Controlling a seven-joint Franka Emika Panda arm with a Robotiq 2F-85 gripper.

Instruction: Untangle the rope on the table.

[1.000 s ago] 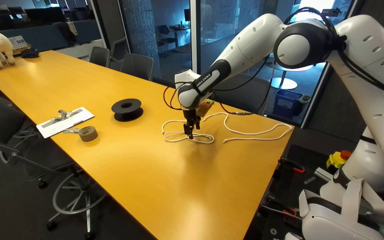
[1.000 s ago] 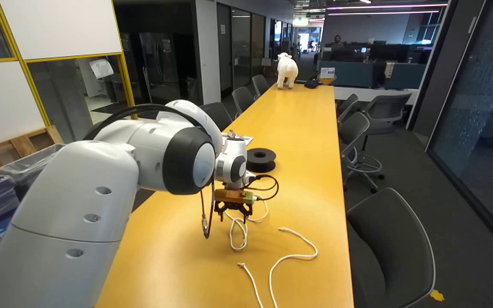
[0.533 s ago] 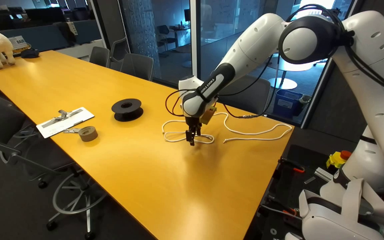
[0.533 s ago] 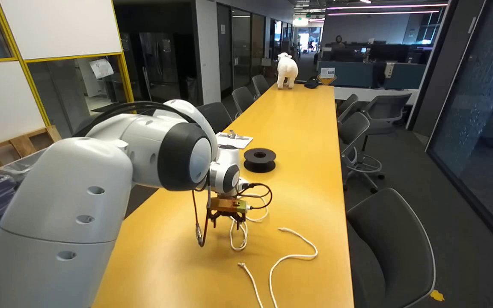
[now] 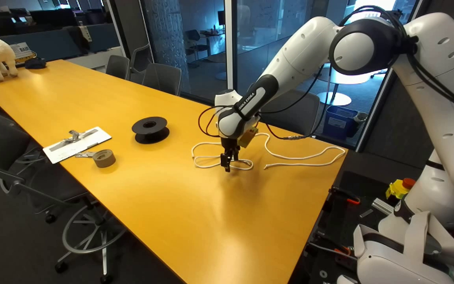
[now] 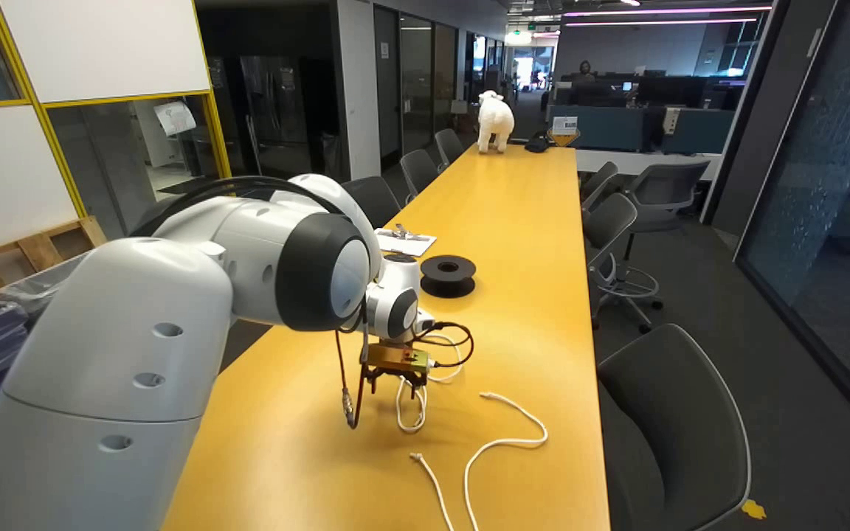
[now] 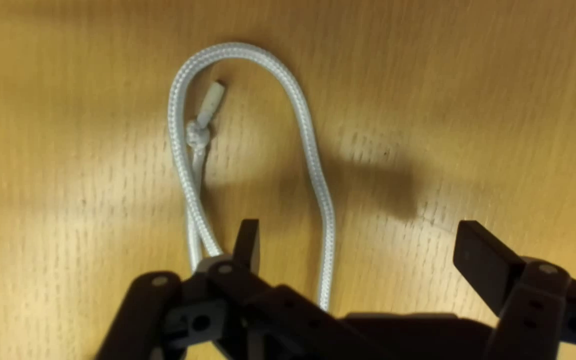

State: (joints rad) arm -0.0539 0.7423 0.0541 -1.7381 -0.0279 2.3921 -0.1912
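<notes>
The cream rope lies on the glossy yellow-orange table in two parts. One part is bunched in loops, and in the wrist view a knotted end rests inside the nearest loop. A wavy length, also visible in an exterior view as a curving strand, lies apart from the loops. My gripper hangs over the looped part, its jaws wide apart. Seen from above, one strand runs between the fingers, untouched as far as the view shows. The gripper covers some of the loops.
A black spool stands beyond the loops. Farther along are a roll of brown tape and a white clipboard. A white plush sheep stands at the far end. Chairs line the table's sides.
Over the last second my gripper has shifted a little over the loops, back toward the robot's base, moving only slightly in the last half second. The rope lies as before.
</notes>
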